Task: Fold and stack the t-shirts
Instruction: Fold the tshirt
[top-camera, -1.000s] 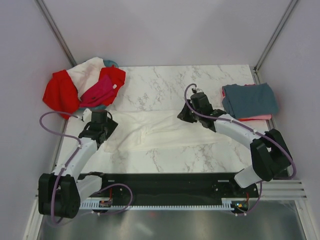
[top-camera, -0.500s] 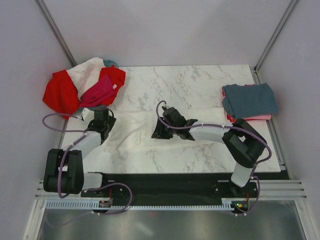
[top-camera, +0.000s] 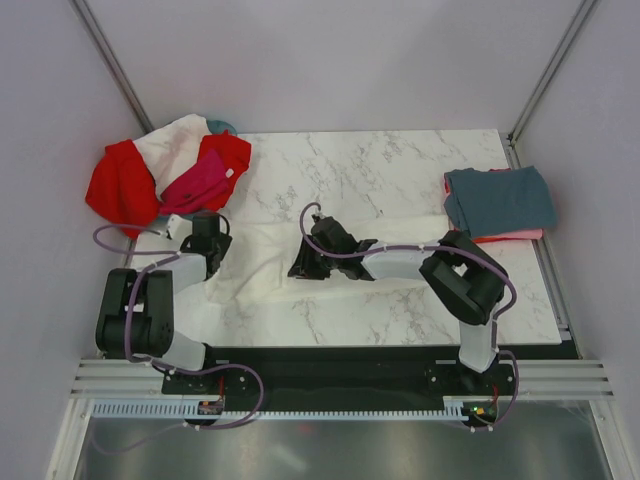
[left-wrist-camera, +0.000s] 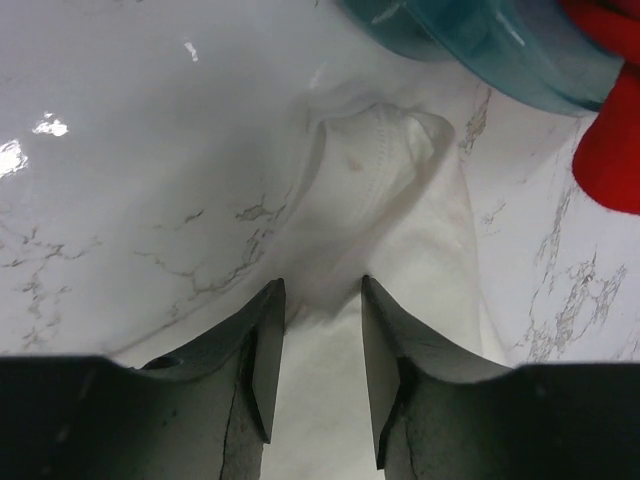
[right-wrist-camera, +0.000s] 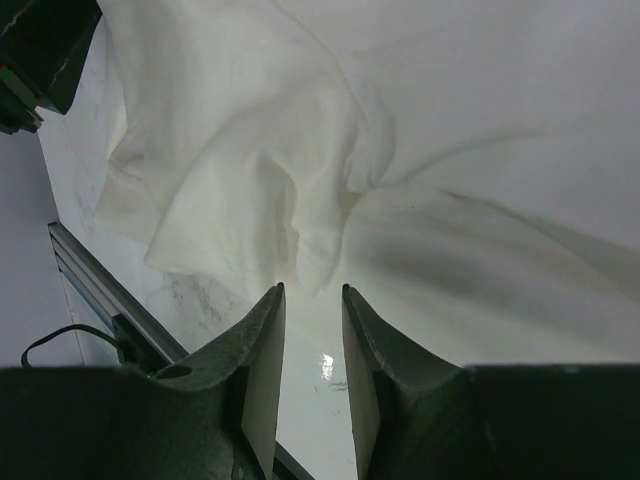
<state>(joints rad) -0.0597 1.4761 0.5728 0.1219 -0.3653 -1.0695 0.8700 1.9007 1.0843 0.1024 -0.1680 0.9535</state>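
1. Starting far left: a red shirt (top-camera: 115, 190) heaped on the far-left corner of the table (top-camera: 400, 160) and spilling past its edge, with a heaped white shirt (top-camera: 178, 140) on the far side and a magenta shirt (top-camera: 198, 178) draped over the near side.
2. Peeking out behind that heap, just the rim of a teal basket (top-camera: 221, 127).
3. Just near of the heap, the left gripper (left-wrist-camera: 322, 290), low over the left end of the flat white shirt (top-camera: 265, 255) and aimed roughly toward the basket. Jaws apart, astride a raised ridge of that cloth. Not yet pinching the ridge, only straddling it.
4. Spread from there rightward across the near half of the table, the flat white shirt itself, rumpled and partly doubled over along its near edge.
5. At mid-table, the right gripper (right-wrist-camera: 312, 295), reached leftward to the shirt's near edge and released. Bare marble between the fingers (right-wrist-camera: 262, 360), and a folded flap of white cloth just beyond the tips, not between them.
6. At the far right edge, well apart from both grippers, a folded grey-blue shirt (top-camera: 500, 198) stacked on a pink shirt (top-camera: 515, 236), only the pink one's near edge showing.
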